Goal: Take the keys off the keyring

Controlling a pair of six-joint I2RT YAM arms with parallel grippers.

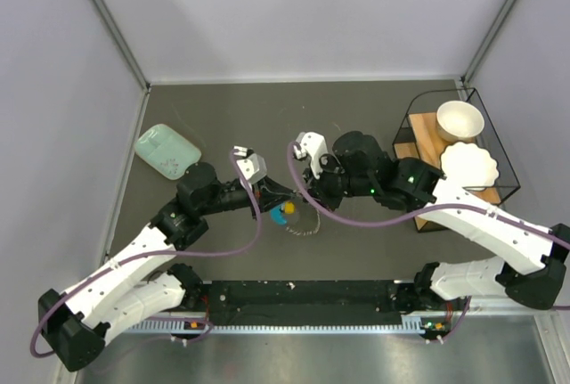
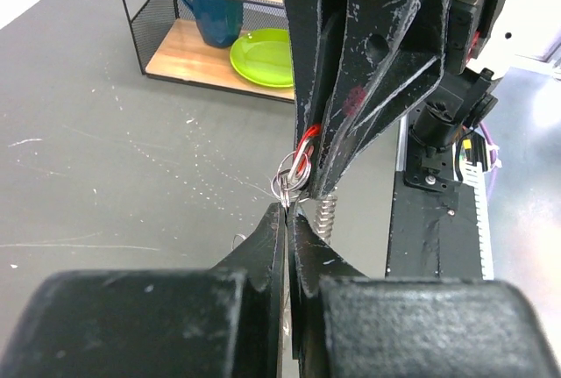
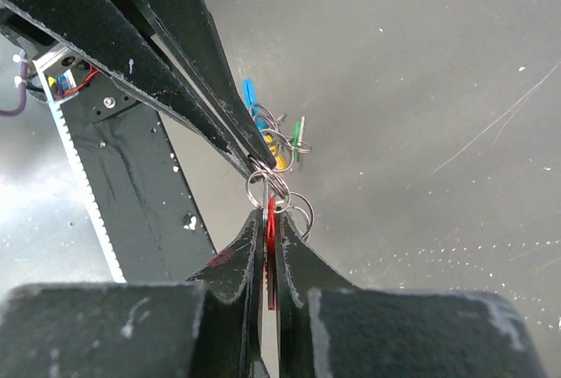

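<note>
**A:** Red plastic shows at lower centre: the right gripper [image 3: 266,214] has its fingers pressed together on the red key [image 3: 270,255].

**B:** And the left gripper [image 2: 287,209]?

**A:** Pinched tight on the keyring [image 2: 291,178], the silver loops just above its tips. I judge they're working the red key off. Next it must slide along the coil while the ring is held steady.

**B:** Other keys?

**A:** The blue key [image 3: 250,95] and green key [image 3: 300,137] are beyond, mid-frame, seemingly on the loops.

**B:** Containers?

**A:** Far right, a wire rack [image 1: 426,134] holds a white bowl [image 1: 459,121] and a scalloped plate [image 1: 469,166]. The mint-green box [image 1: 166,151] is at upper left, contents unclear.
</note>
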